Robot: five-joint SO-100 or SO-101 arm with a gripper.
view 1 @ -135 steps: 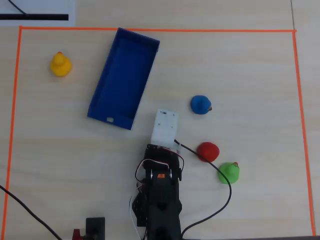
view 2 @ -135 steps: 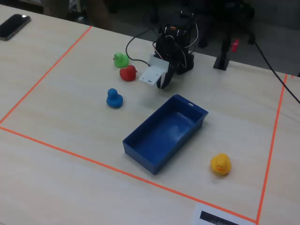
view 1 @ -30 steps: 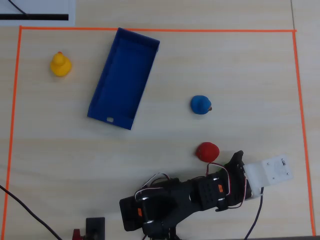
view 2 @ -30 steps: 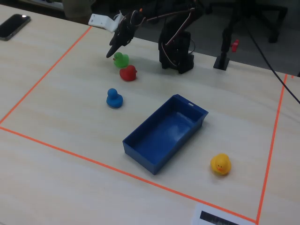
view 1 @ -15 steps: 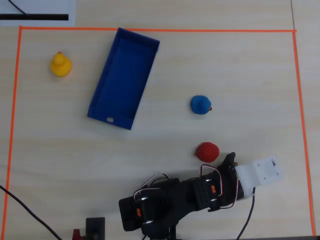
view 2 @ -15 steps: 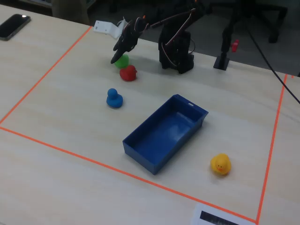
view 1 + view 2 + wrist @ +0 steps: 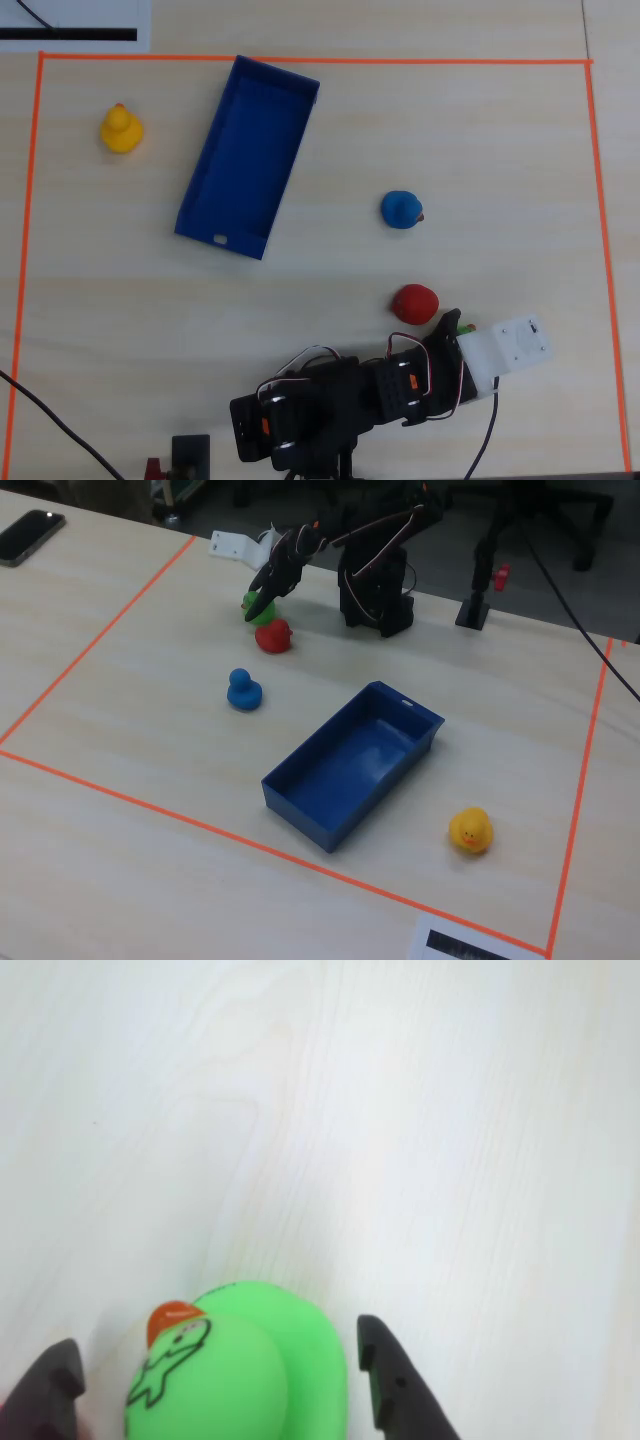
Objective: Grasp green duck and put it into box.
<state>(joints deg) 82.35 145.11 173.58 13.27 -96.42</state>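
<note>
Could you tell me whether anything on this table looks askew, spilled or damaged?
Only the box sits at a slant to the orange tape border, empty and intact. The ducks look upright and undamaged; the green duck sits between the end effector fingers.

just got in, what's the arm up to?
The gripper is down at the green duck, jaws open on either side of it in the wrist view, not yet closed. The duck sits on the table right beside the red duck. The blue box is empty, some way off across the table. The blue duck and yellow duck lie untouched elsewhere inside the orange tape border.
</note>
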